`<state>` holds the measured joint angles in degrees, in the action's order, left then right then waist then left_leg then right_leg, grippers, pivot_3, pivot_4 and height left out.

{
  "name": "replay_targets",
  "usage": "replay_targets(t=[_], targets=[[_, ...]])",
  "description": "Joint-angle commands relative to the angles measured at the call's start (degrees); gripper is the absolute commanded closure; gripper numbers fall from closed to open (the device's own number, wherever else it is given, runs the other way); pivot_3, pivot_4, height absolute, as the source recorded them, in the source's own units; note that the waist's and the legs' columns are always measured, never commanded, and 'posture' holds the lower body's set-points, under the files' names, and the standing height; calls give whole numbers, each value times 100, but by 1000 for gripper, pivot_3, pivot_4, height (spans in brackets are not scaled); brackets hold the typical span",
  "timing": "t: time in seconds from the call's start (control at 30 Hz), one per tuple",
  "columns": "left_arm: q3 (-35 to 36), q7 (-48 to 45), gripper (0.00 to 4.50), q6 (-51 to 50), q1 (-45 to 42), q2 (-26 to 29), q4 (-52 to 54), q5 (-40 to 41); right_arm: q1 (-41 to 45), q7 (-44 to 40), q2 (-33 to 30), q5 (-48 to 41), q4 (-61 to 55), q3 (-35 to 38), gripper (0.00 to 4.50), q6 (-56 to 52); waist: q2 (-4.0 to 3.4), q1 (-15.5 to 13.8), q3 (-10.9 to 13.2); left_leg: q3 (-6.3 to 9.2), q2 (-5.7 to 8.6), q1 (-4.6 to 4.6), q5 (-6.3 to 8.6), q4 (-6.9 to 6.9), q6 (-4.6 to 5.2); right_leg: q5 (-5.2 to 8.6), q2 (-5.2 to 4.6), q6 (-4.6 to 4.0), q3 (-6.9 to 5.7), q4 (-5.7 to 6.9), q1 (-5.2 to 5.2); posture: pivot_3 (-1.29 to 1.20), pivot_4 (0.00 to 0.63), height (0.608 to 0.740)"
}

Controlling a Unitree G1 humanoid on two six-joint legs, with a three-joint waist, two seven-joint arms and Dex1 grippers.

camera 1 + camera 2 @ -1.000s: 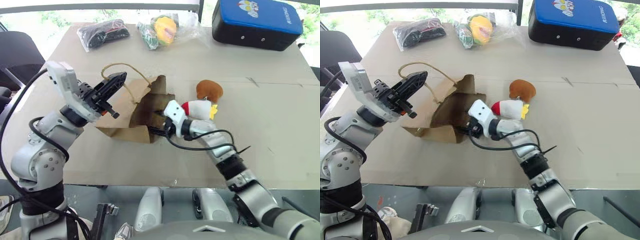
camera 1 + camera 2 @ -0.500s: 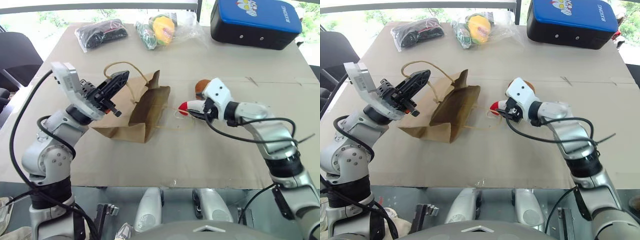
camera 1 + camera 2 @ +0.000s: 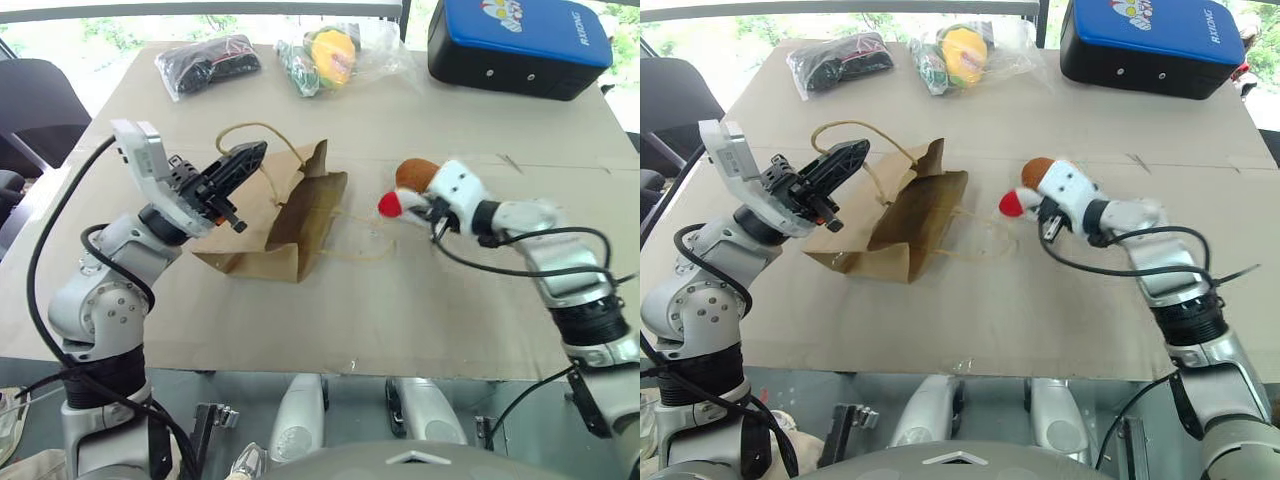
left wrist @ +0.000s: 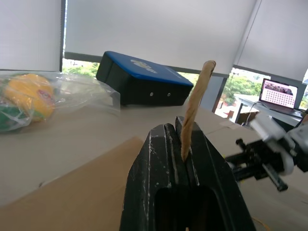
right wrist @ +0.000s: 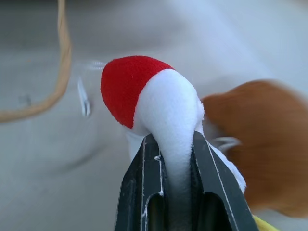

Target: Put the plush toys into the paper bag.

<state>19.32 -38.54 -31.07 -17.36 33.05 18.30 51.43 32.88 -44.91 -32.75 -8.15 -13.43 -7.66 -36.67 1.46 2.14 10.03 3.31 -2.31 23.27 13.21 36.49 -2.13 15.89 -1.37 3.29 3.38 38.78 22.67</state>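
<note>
The white plush toy (image 5: 163, 110), red tip leading, sits pinched between the closed fingers of the right gripper (image 3: 425, 207), lifted just in front of the brown plush toy (image 3: 415, 173). A loose rope handle lies on the table (image 3: 470, 320) between it and the paper bag (image 3: 300, 215), which slumps with its mouth toward the toys. The left gripper (image 3: 245, 160) is clamped on one bag handle (image 4: 195, 106), holding it up.

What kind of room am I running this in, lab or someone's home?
Probably an office or lab workspace by windows: a table covered with cardboard, roller blinds with greenery outside, and a laptop on a desk behind.
</note>
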Motion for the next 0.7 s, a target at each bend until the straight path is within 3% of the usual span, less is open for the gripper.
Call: replay_targets(t=[0.03,0.17,0.33,0.4,0.5,0.6,0.7], targets=[[-71,-6,4500,4,-168,-65,99,86,316,-125,-255,-440,-901,455,4462,-372,0,15,0,4,0,0,0,0,0,0,0,0,-4,0,0,0,150,740],[-216,-20,4500,-4,-352,-172,-2,62,716,-228,-232,-418,-1028,-16,4462,-361,1,28,0,5,0,-1,0,0,0,0,2,0,-6,0,-2,0,150,740],[-322,-17,4500,-45,-597,-264,-78,65,1269,-301,123,120,-361,-1005,4462,219,0,24,0,6,0,3,0,2,0,0,2,-1,-8,0,1,0,150,740],[-360,-23,4500,-59,-656,-280,-84,71,1494,-330,351,409,131,-1424,4462,654,1,26,0,6,0,6,0,5,0,0,1,0,-9,-1,3,0,150,740],[-444,-31,4500,-80,-685,-327,-21,61,2035,-567,1168,763,1375,-2217,4462,1548,0,24,0,17,0,21,-1,9,-1,0,-1,-1,-23,-4,10,0,150,740],[-489,-15,4500,-101,-631,-373,105,81,2320,-1007,1856,889,2569,-2591,3517,2455,1,128,0,11,-1,14,-1,4,-1,-1,2,-2,-15,1,11,0,150,740],[-423,32,4500,-77,-496,-348,201,83,2351,-1055,2072,913,2963,-2431,1985,2977,-1,77,2,31,-3,26,-2,4,-3,-1,1,-2,-37,-2,12,0,150,740]])
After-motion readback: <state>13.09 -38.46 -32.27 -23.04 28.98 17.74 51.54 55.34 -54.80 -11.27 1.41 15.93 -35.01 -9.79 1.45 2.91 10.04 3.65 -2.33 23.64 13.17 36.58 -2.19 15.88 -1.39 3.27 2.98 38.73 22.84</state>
